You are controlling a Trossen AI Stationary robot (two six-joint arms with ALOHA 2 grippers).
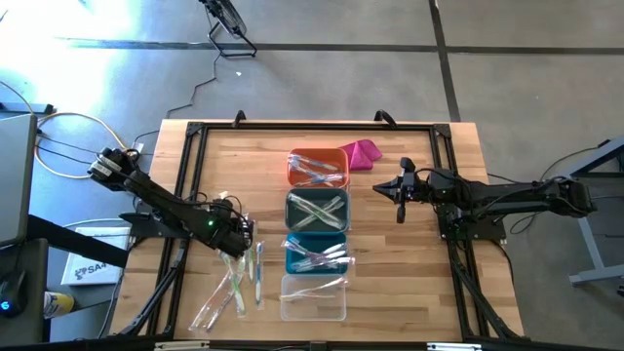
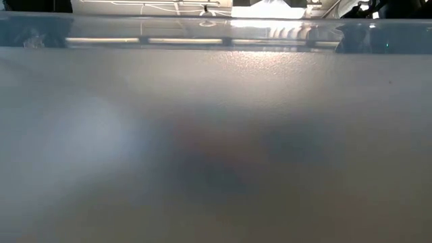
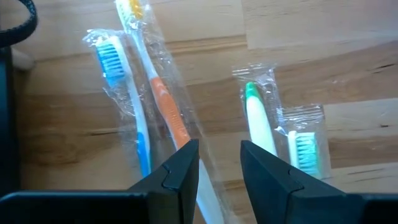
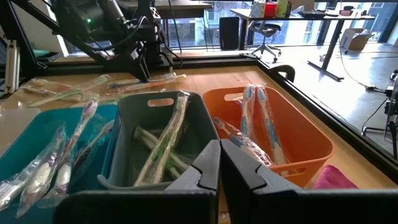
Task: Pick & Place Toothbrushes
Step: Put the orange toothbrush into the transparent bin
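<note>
The left gripper (image 3: 219, 165) is held parted over the orange-handled toothbrush (image 3: 166, 102), whose long axis runs toward the frame's upper left; nothing is grasped.

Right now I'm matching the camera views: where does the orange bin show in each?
High view: orange bin, top of the bin row, beside the magenta cloth.
Low view: not in it.
Left wrist view: not in it.
Right wrist view: right of the grey bin.
Shared landmark: grey bin.

Office-like lab: desks (image 4: 280, 12), swivel chair (image 4: 268, 31) (concrete floor (image 1: 322, 88)).
</note>
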